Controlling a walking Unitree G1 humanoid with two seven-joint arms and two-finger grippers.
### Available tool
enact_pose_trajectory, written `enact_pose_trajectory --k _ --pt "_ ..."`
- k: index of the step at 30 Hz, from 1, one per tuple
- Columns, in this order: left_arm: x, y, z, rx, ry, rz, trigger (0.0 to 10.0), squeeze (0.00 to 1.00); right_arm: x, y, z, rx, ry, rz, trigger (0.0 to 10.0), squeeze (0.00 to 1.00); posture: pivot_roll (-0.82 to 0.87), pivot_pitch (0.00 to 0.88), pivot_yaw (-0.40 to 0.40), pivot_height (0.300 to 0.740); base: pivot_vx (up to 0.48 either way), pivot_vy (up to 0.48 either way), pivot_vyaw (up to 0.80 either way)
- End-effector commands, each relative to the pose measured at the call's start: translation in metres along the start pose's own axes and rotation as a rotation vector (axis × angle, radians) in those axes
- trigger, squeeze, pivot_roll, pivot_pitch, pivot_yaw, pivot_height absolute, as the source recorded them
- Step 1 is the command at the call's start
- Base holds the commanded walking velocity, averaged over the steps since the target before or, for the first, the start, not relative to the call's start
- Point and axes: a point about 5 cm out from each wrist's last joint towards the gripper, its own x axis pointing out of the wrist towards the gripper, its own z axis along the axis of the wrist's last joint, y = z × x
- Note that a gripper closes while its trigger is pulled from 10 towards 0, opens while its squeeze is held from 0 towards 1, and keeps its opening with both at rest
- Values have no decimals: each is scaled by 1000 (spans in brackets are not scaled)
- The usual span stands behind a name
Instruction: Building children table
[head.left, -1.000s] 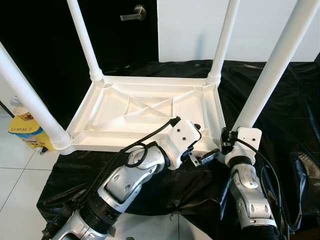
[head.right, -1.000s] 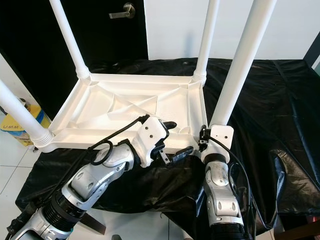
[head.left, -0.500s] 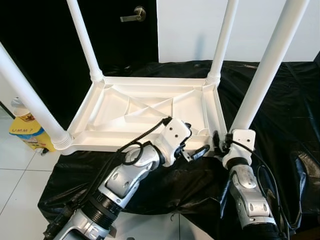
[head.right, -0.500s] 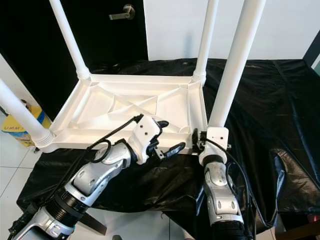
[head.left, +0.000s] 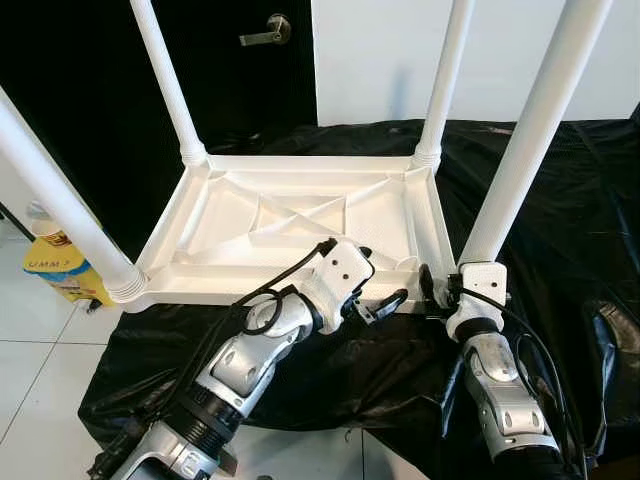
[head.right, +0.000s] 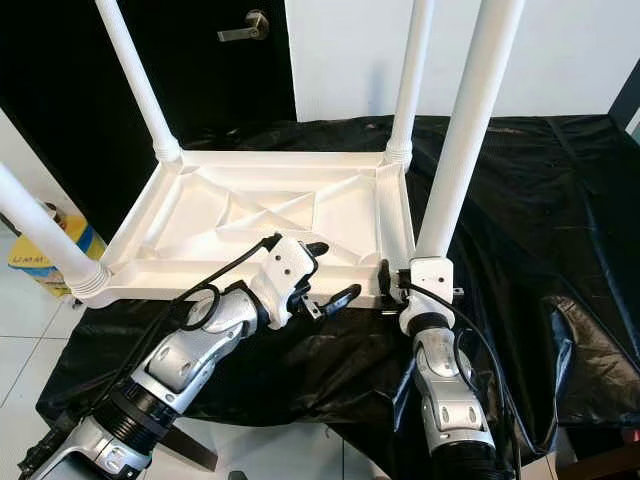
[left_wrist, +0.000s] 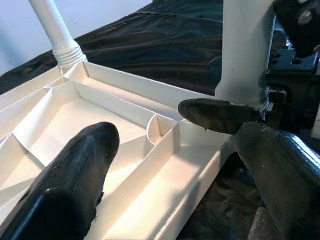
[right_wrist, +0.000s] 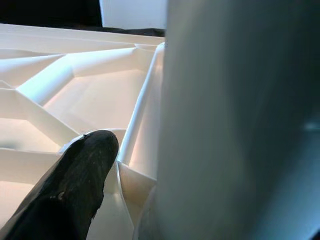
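Because the legs must be fitted from the underside, the white plastic tabletop (head.left: 290, 235) lies upside down on a black sheet (head.left: 560, 200) that covers the work surface, its ribbed underside facing up. Three legs already stand in their corner sockets: the far left leg (head.left: 165, 80), the far right leg (head.left: 445, 80) and the near left leg (head.left: 60, 200).

The fourth leg (head.left: 535, 130) stands at the near right corner, tilted slightly off vertical, and judging by this it is not yet fully seated. The right gripper (head.left: 440, 292) is at the base of this leg, just above the corner socket. The right wrist view shows one black finger (right_wrist: 70, 195) beside the leg, with the leg surface filling the space next to it; the fingers are open, not gripping the leg.

The left gripper (head.left: 375, 290) sits over the near edge of the tabletop, beside that same corner. Its fingers (left_wrist: 75, 175) are spread wide, holding nothing, one over the ribbed interior and one outside the rim. This position would let it brace the tabletop while the leg is pressed home.

A yellow container (head.left: 55, 265) stands on the tiled floor to the left, well apart.
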Motion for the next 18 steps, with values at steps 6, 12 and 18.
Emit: enact_pose_trajectory --k 6,12,18 --pt "-3 5 -11 22 16 54 10000 0 2 -1 4 -21 -50 88 10000 0 -104 0 35 740 0 0 0" --pt "6 13 -7 -38 14 72 10000 0 7 0 14 -23 -120 156 10000 0 -103 0 8 740 0 0 0" --pt "4 13 -11 -140 29 76 10000 0 0 0 14 -10 -137 177 10000 0 -119 0 29 740 0 0 0"
